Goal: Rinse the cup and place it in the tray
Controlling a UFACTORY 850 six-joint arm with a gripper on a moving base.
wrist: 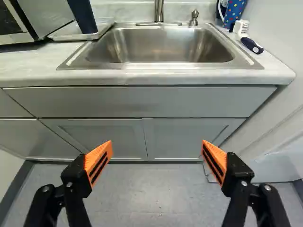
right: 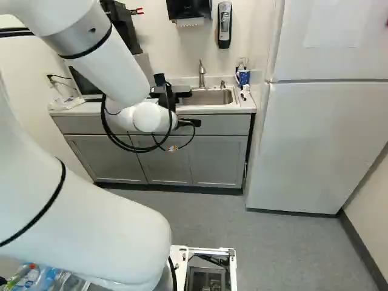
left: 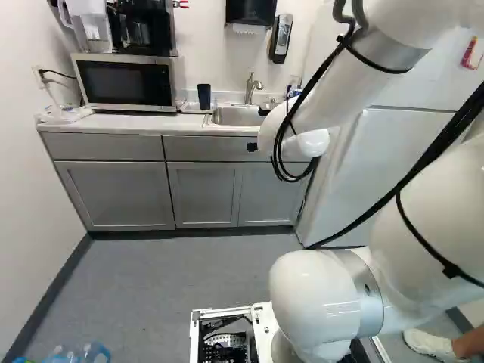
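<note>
In the right base view my gripper (right: pixel 167 92) shows as a black shape in front of the counter, left of the sink, its fingertips hard to make out. The wrist view has the gripper (wrist: pixel 157 153) open, orange pads wide apart, nothing between them. A dark blue cup (wrist: pixel 82 15) stands on the light tray (wrist: pixel 78 34) between microwave and sink; the left base view shows the same cup (left: pixel 204 96). Ahead of the fingers lies the steel sink (wrist: pixel 161 45) with its faucet (wrist: pixel 159 10). A blue dotted cup (wrist: pixel 234 11) stands beyond the sink's other side.
The microwave (left: pixel 127 83) is left of the tray. A brush (wrist: pixel 248 39) lies near the dotted cup. Grey cabinets (wrist: pixel 142 101) front the counter, with a white fridge (right: pixel 315 145) at its right end. Bottles (left: pixel 76 354) show low in the left base view.
</note>
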